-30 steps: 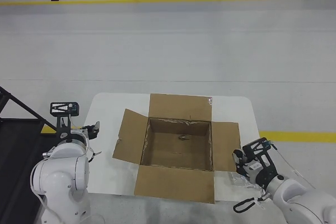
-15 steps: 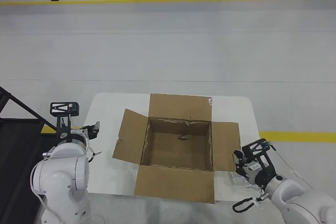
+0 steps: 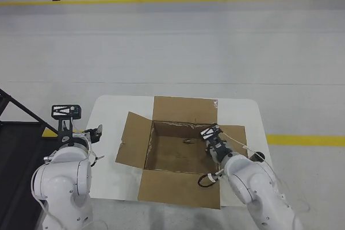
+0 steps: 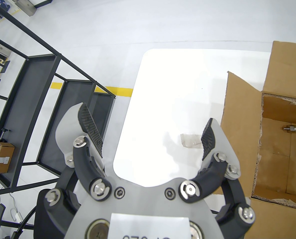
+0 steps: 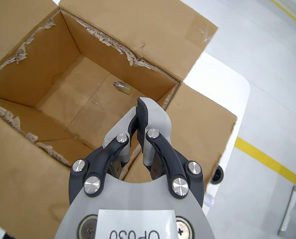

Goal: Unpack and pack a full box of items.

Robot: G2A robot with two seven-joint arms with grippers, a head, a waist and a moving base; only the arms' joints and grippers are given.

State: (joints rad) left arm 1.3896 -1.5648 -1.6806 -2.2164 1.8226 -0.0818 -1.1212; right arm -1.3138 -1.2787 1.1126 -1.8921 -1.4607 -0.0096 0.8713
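Box [image 3: 184,110]: open on the counter [image 3: 109,115], all four flaps folded out; torn liner paper along the inner rims.
Vial [image 5: 122,87]: one small vial w/ a metal cap, lying on its side on the box floor, close to the far wall, approx. mid-width.
Right end effector [image 5: 140,110]: above the box's right wall, pads pressed together w/ nothing btwn them, pointing down into the box.
Left end effector [image 4: 146,114]: well off the box's left flap, over the counter edge, fingers spread wide, holding nothing.
Step (my read): unpacking looks nearly done, and the vial is the one item left to lift out.
Doing it well: spread the fingers before dropping in. Come down over the box's middle, not along a wall. Set the pads across the vial's short axis, since it's round and may roll. Close on the body, not the cap, then lift straight up past the rim.
Edges: little room btwn vial and far wall for a finger, so approach from the box centre. Ragged liner could snag.
Open room: wide floor on the vial's near side. A tape scrap [image 4: 191,141] lies on the counter left of the box, w/ a black rack [image 3: 11,144] farther left, so keep the left arm off it.
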